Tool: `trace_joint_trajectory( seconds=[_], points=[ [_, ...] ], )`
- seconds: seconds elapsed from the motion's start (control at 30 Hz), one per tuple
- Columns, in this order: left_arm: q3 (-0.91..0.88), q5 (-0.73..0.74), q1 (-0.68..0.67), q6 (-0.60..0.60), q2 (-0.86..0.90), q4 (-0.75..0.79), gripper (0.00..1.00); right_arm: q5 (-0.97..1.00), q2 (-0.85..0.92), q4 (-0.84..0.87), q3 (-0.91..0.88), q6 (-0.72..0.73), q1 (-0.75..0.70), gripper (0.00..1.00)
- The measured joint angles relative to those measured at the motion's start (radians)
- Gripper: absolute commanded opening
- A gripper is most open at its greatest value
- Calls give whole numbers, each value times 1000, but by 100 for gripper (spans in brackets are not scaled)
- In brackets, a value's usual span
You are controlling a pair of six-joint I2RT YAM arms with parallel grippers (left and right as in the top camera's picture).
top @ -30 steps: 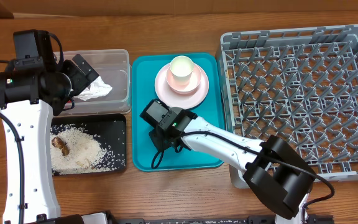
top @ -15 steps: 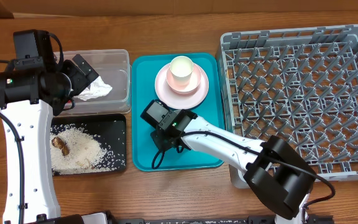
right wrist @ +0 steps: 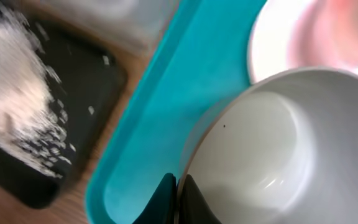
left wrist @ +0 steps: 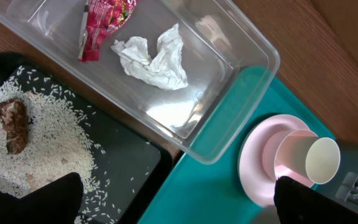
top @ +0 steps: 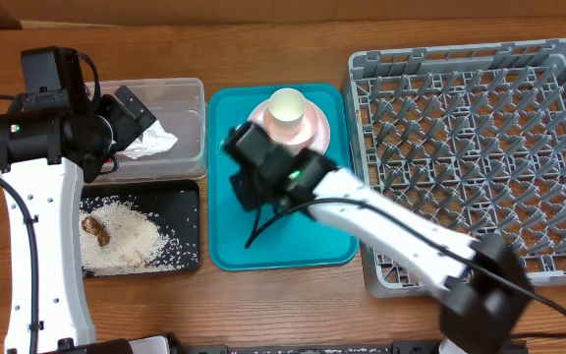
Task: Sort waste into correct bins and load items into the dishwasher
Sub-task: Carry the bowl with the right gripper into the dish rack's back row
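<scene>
A small grey-white bowl (right wrist: 260, 155) is seen pinched by its rim in the closed right gripper (right wrist: 178, 188), one finger inside the wall and one outside, over the left half of the teal tray (top: 312, 246). The grey dish rack (top: 470, 147) is set to the right of the gripped bowl, beyond the tray's right edge, so a rightward carry is judged to be called for, and the right arm is the nearer one. The left gripper (left wrist: 188, 202) is held spread and empty above the clear tub (left wrist: 241, 81).
</scene>
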Motion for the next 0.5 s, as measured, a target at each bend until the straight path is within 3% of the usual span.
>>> trace_joint_trajectory(
  seconds=[0.23,0.5],
  points=[
    [0,0,0,0,0,0,100,-220,-170,25,36,-60,-257,4],
    [0,0,0,0,0,0,100,-829,-209,161,44,-109,-760,4]
  ],
)
